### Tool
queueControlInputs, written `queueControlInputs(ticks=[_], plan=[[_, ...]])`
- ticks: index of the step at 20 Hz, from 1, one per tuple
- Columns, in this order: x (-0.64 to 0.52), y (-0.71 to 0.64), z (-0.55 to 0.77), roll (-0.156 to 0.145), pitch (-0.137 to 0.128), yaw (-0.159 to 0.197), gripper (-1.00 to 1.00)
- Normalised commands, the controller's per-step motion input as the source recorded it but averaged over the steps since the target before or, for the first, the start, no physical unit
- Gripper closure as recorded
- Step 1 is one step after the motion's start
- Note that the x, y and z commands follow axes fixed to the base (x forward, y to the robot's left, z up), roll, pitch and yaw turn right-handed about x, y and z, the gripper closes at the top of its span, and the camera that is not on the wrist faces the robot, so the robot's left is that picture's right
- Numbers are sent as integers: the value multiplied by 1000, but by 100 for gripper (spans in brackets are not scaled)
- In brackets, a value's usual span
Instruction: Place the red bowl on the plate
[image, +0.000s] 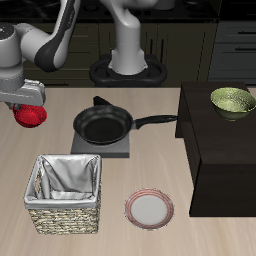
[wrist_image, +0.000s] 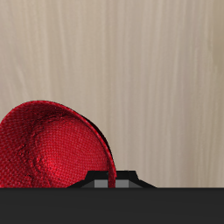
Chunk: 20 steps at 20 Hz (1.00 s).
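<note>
The tool (image: 30, 105) is pinching the bowl (image: 31, 116) by its rim, carrying it clear above the bench (image: 190, 235) at the far side from the cabinet (image: 222, 145). The plate (image: 149, 209) is waiting near the front edge beside the basket (image: 66, 193), well apart, while the arm is reaching out low with the tool pointing down.

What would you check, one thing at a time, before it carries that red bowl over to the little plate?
1. Red bowl held in the gripper: ok; the wrist view shows its rim between the jaws.
2. Bowl lifted off the table: seems ok.
3. Plate bare: ok.
4. Way clear: not ok; the basket and frying pan lie near the route.
5. Grip firmness: cannot tell.
</note>
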Motion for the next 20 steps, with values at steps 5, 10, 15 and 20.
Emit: queueControlInputs(ticks=[5,10,15,20], plan=[[54,125,446,17,-87,-8,100],[35,124,470,16,-86,-11,100],[4,105,529,-4,-100,-8,100],[-16,16,316,-21,-54,-14,100]])
